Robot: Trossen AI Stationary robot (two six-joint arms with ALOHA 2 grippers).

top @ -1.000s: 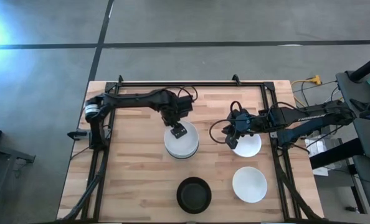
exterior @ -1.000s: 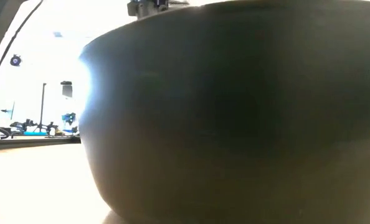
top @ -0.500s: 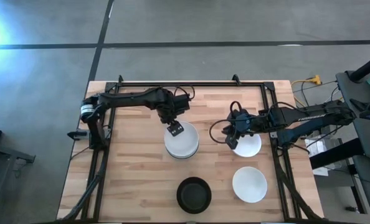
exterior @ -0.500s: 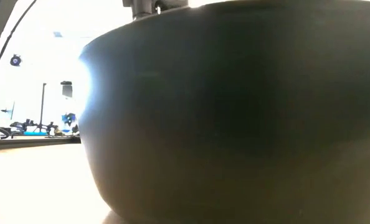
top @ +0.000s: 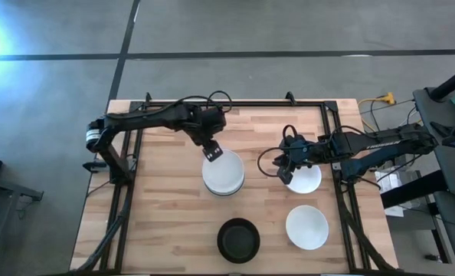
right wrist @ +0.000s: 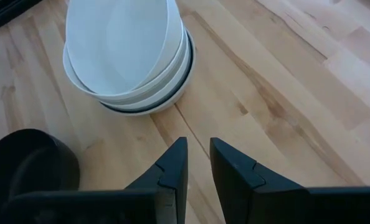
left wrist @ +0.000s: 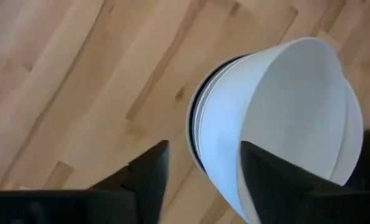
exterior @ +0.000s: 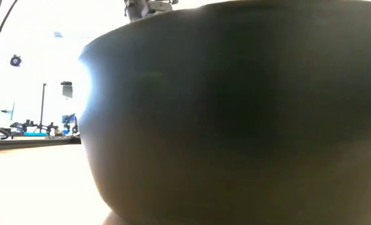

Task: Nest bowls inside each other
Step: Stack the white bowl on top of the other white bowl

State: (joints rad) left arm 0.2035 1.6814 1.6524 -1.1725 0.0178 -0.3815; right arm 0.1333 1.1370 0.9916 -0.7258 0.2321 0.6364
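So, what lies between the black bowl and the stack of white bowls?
Only bare wood of the table separates the black bowl from the stack of white bowls, as the high view shows.

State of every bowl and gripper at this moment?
Stack of white round bowls: nested, top bowl tilted.
Black round bowl: alone, upright.
White bowl by the right arm: alone, upright.
White bowl at the near right: alone, upright.
Left gripper: open, empty.
Right gripper: narrow gap, empty.
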